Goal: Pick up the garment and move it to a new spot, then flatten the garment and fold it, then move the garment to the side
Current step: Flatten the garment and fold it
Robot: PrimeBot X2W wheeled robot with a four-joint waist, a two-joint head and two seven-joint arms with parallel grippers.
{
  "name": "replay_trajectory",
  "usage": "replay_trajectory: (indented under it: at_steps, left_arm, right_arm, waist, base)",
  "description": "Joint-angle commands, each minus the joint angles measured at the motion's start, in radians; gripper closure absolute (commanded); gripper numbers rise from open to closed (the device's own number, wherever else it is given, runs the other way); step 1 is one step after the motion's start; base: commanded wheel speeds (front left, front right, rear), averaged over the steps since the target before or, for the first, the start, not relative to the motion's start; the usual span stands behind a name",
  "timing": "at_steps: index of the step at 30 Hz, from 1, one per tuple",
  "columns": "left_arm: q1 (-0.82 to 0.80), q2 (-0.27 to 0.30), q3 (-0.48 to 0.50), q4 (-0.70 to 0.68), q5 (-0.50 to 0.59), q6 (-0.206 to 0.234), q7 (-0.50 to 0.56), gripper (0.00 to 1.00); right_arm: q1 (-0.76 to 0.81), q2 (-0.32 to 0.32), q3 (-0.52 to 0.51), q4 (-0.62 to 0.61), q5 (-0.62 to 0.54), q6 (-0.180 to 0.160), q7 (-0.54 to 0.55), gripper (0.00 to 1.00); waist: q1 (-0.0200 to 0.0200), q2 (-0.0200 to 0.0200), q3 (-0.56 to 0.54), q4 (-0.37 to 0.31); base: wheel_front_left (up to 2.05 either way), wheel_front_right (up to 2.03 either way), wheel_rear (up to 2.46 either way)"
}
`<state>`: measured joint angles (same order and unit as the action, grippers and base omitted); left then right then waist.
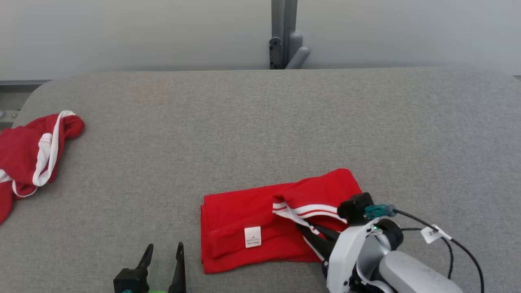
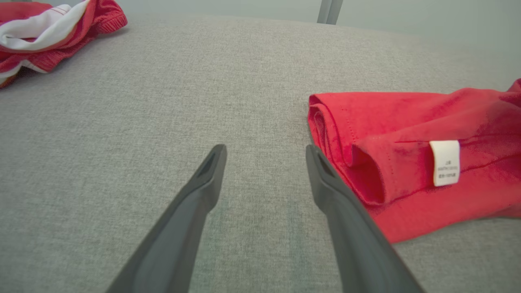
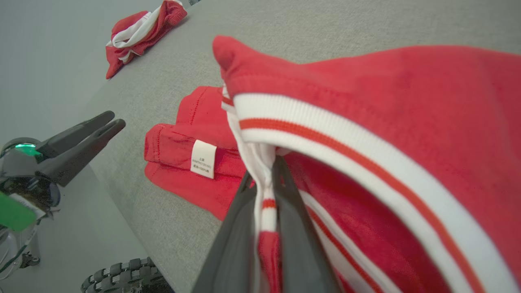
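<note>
While trim point(image 3: 325, 134) is pinched by the right tool point(image 3: 263, 173), the garment's right end should be folded over quickly to the left, then let go; left tool point(image 2: 264, 148) at 7 o'clock is spread.

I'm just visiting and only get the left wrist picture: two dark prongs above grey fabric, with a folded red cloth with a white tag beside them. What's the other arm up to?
Observer: The right gripper is shut on the white-and-red striped trim of that folded red garment, at its right end.
Operator: Is the cloth lifted there?
Observer: Yes. In the right wrist view that end arches up over the fingers, off the grey padded table.
Operator: And the red heap at my top left?
Observer: A crumpled red-and-white garment, well apart, near the table's left side.
</note>
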<state>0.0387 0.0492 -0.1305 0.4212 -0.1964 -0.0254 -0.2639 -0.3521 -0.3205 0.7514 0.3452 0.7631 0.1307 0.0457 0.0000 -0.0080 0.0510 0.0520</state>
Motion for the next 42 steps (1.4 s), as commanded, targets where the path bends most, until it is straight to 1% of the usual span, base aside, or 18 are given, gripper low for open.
replay_trajectory:
  at_steps: [1, 4, 7, 8, 9, 14, 15, 16, 17, 19, 22, 24, 26, 31, 32, 38, 42]
  left_arm:
    - [-0.017, 0.003, -0.009, -0.001, -0.007, 0.001, 0.000, 0.00]
    - [-0.016, 0.003, -0.037, 0.009, -0.007, -0.003, 0.000, 0.00]
    - [-0.010, 0.003, -0.054, 0.018, -0.010, -0.004, 0.000, 0.00]
    - [-0.008, 0.003, -0.062, 0.019, -0.012, -0.004, 0.000, 0.00]
    - [0.001, 0.003, -0.071, 0.022, -0.015, -0.002, 0.000, 0.00]
    - [0.012, 0.003, -0.075, 0.027, -0.010, 0.000, 0.000, 0.00]
    - [0.014, 0.003, -0.073, 0.027, -0.009, 0.002, 0.000, 0.00]
    - [0.015, 0.003, -0.071, 0.027, -0.009, 0.002, 0.000, 0.00]
    - [0.015, 0.003, -0.069, 0.027, -0.009, 0.003, 0.000, 0.00]
    - [0.018, 0.003, -0.063, 0.023, -0.012, 0.007, 0.000, 0.00]
    - [0.027, 0.003, -0.044, 0.019, -0.017, 0.014, 0.000, 0.00]
    - [0.028, 0.003, -0.032, 0.013, -0.017, 0.018, 0.000, 0.00]
    - [0.027, 0.002, -0.022, 0.008, -0.013, 0.019, 0.000, 0.00]
    - [0.017, 0.002, 0.004, -0.012, -0.006, 0.022, 0.000, 0.00]
    - [0.017, 0.002, 0.004, -0.012, -0.006, 0.022, 0.000, 0.00]
    - [0.015, 0.003, 0.028, -0.031, 0.003, 0.024, 0.000, 0.00]
    - [0.024, 0.003, 0.047, -0.042, 0.009, 0.023, 0.000, 0.00]
  right_arm:
    - [0.000, 0.016, 0.026, -0.008, -0.017, 0.000, 0.019, 1.00]
    - [-0.030, 0.057, 0.066, 0.006, -0.035, 0.000, 0.042, 1.00]
    - [-0.058, 0.103, 0.083, 0.051, -0.055, 0.000, 0.039, 1.00]
    - [-0.068, 0.114, 0.077, 0.070, -0.063, 0.000, 0.032, 1.00]
    - [-0.090, 0.142, 0.066, 0.113, -0.078, 0.000, 0.013, 1.00]
    - [-0.132, 0.193, 0.040, 0.222, -0.100, 0.000, -0.025, 1.00]
    - [-0.138, 0.202, 0.034, 0.241, -0.099, 0.000, -0.035, 0.82]
    - [-0.148, 0.208, 0.027, 0.256, -0.103, 0.000, -0.050, 0.21]
    - [-0.155, 0.214, 0.022, 0.270, -0.103, 0.000, -0.063, 0.00]
    - [-0.166, 0.225, 0.008, 0.282, -0.088, 0.000, -0.104, 0.00]
    - [-0.177, 0.235, 0.001, 0.258, -0.053, 0.000, -0.159, 0.00]
    - [-0.191, 0.223, -0.010, 0.235, -0.039, 0.000, -0.197, 0.00]
    - [-0.194, 0.196, -0.034, 0.225, -0.037, 0.000, -0.233, 0.00]
    - [-0.169, 0.141, -0.133, 0.239, -0.093, 0.000, -0.293, 0.00]
    - [-0.169, 0.141, -0.133, 0.239, -0.093, 0.000, -0.293, 0.00]
    - [-0.060, 0.101, -0.283, 0.276, -0.183, 0.000, -0.311, 0.00]
    - [0.045, 0.099, -0.386, 0.252, -0.253, 0.000, -0.311, 0.00]
  waist:
    - [0.0000, 0.0080, 0.002, 0.059]
    - [0.0000, 0.0080, 0.005, 0.123]
    - [0.0000, 0.0080, 0.007, 0.186]
    - [0.0000, 0.0080, 0.008, 0.210]
    - [0.0000, 0.0080, 0.008, 0.251]
    - [0.0000, 0.0080, 0.011, 0.324]
    - [0.0000, 0.0080, 0.011, 0.333]
    - [0.0000, 0.0080, 0.011, 0.338]
    - [0.0000, 0.0080, 0.011, 0.341]
    - [0.0000, 0.0080, 0.010, 0.340]
    - [0.0000, 0.0080, 0.005, 0.311]
    - [0.0000, 0.0080, 0.001, 0.280]
    - [0.0000, 0.0080, -0.003, 0.250]
    - [0.0000, 0.0080, -0.014, 0.171]
    - [0.0000, 0.0080, -0.014, 0.171]
    - [0.0000, 0.0080, -0.029, 0.092]
    - [0.0000, 0.0080, -0.036, 0.045]
  base:
    - [0.00, 0.00, 0.00]
    - [0.00, 0.00, 0.00]
    - [0.00, 0.00, 0.00]
    - [0.00, 0.00, 0.00]
    - [0.00, 0.00, 0.00]
    - [0.00, 0.00, 0.00]
    - [0.00, 0.00, 0.00]
    - [0.00, 0.00, 0.00]
    - [0.00, 0.00, 0.00]
    - [0.00, 0.00, 0.00]
    - [0.00, 0.00, 0.00]
    - [0.00, 0.00, 0.00]
    - [0.00, 0.00, 0.00]
    - [0.00, 0.00, 0.00]
    - [0.00, 0.00, 0.00]
    - [0.00, 0.00, 0.00]
    - [0.00, 0.00, 0.00]
